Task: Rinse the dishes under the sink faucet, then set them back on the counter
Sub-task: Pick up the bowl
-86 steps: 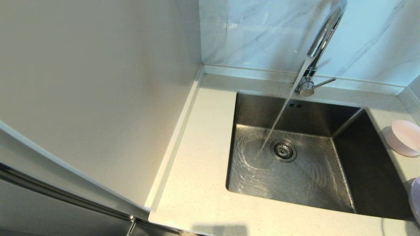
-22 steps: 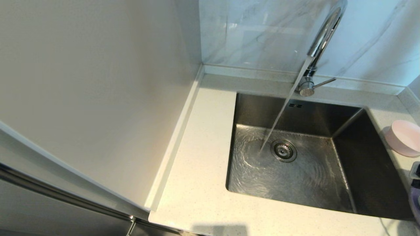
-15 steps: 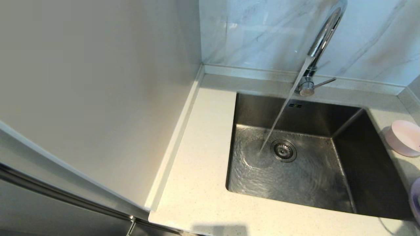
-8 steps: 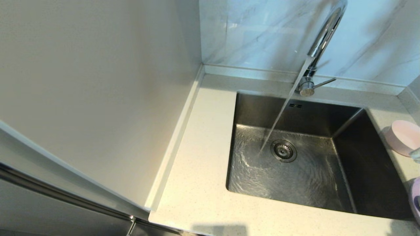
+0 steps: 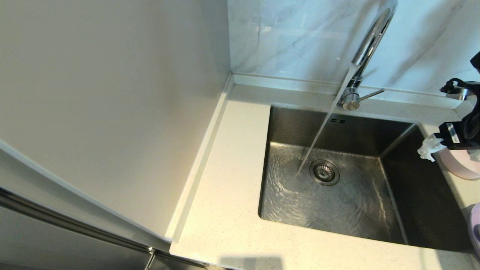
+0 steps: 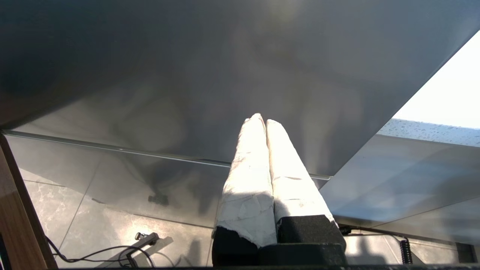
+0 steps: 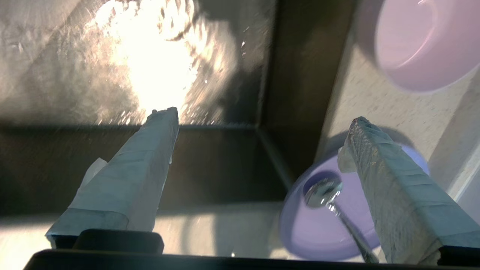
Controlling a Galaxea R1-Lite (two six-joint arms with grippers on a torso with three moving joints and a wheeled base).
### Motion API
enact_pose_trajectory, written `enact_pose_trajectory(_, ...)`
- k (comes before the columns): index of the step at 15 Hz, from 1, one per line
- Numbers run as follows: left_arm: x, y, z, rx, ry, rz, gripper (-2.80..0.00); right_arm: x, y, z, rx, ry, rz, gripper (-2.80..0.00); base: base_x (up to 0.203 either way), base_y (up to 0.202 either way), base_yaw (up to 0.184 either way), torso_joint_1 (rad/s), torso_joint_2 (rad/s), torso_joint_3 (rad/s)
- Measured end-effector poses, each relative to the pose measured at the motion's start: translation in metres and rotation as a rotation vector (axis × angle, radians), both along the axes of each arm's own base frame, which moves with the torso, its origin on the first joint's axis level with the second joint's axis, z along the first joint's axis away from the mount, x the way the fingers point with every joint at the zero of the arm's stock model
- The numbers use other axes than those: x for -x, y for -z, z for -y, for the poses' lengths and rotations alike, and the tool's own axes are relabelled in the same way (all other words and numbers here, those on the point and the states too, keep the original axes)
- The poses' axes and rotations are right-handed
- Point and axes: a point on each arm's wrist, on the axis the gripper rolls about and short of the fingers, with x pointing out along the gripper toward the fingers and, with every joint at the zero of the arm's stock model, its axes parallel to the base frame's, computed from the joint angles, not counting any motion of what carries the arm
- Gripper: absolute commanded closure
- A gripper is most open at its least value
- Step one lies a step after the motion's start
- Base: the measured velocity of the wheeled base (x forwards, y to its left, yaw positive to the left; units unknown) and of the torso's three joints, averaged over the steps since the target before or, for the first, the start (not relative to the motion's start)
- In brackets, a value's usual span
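The right gripper (image 7: 262, 123) hangs spread wide and empty above the sink's (image 5: 427, 210) right edge; the spoon (image 7: 326, 195) lies in the lavender plate (image 7: 322, 232) on the counter (image 5: 225, 210), pink bowl (image 7: 416, 41) nearby; a careless descent may knock the spoon loose; the left gripper (image 6: 262, 122) is parked, fingers pressed together.

Right tool (image 7: 258, 120) hangs with fingers spread wide; left tool (image 6: 261, 120) parked, fingers pressed together
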Motion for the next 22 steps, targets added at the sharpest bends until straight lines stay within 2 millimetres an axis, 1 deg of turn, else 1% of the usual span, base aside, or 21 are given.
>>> enact_pose_trajectory(2, 0.000, 0.000, 0.000, 0.000, 0.000, 0.000, 0.00, -0.017, 0.009, 0.013, 0.061, 0.068, 0.025, -2.80, 0.000, 0.000, 0.000, 0.000, 0.00, 0.000)
enact_pose_trajectory(5, 0.000, 0.000, 0.000, 0.000, 0.000, 0.000, 0.00, -0.035, 0.024, 0.030, 0.101, 0.134, 0.023, -2.80, 0.000, 0.000, 0.000, 0.000, 0.00, 0.000)
enact_pose_trajectory(11, 0.000, 0.000, 0.000, 0.000, 0.000, 0.000, 0.00, -0.060, 0.049, 0.057, 0.124, 0.209, 0.013, -2.80, 0.000, 0.000, 0.000, 0.000, 0.00, 0.000)
enact_pose_trajectory(13, 0.000, 0.000, 0.000, 0.000, 0.000, 0.000, 0.00, -0.067, 0.054, 0.064, 0.126, 0.221, 0.014, -2.80, 0.000, 0.000, 0.000, 0.000, 0.00, 0.000)
enact_pose_trajectory(18, 0.000, 0.000, 0.000, 0.000, 0.000, 0.000, 0.00, -0.078, 0.061, 0.070, 0.132, 0.233, 0.010, -2.80, 0.000, 0.000, 0.000, 0.000, 0.00, 0.000)
enact_pose_trajectory(19, 0.000, 0.000, 0.000, 0.000, 0.000, 0.000, 0.00, -0.080, 0.062, 0.071, 0.136, 0.238, 0.008, 0.00, 0.000, 0.000, 0.000, 0.000, 0.00, 0.000)
enact_pose_trajectory(22, 0.000, 0.000, 0.000, 0.000, 0.000, 0.000, 0.00, -0.082, 0.065, 0.075, 0.140, 0.246, 0.001, 0.00, 0.000, 0.000, 0.000, 0.000, 0.00, 0.000)
